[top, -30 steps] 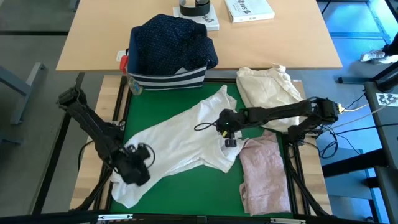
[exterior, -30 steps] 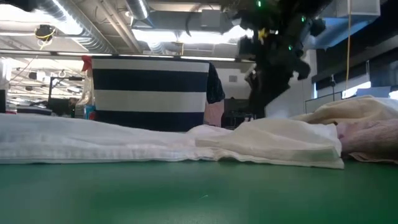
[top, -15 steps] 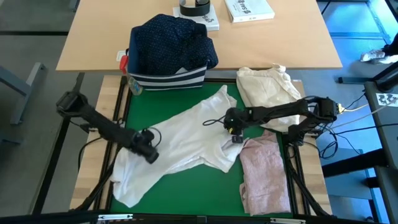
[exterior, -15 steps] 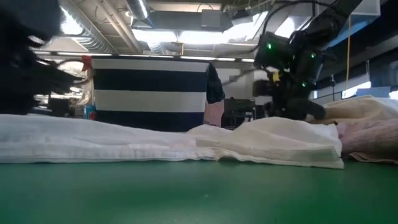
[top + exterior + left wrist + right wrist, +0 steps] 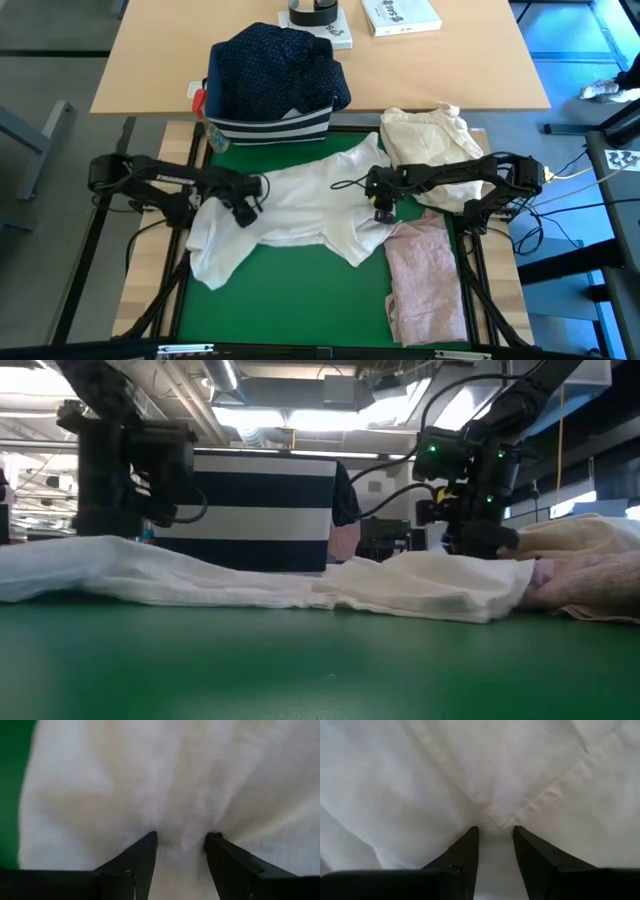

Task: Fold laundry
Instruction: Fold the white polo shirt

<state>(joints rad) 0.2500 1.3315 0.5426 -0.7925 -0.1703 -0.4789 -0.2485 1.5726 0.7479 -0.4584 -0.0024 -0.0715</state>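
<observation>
The white shirt (image 5: 300, 205) lies spread across the green mat (image 5: 290, 300), and both grippers press on it — the left gripper (image 5: 245, 205) on a fold near its left end, the right gripper (image 5: 383, 207) on a hem at its right end. Pressed at two ends like this, the cloth can probably be pulled flat for folding — the pink top (image 5: 425, 275) waits just beside
</observation>
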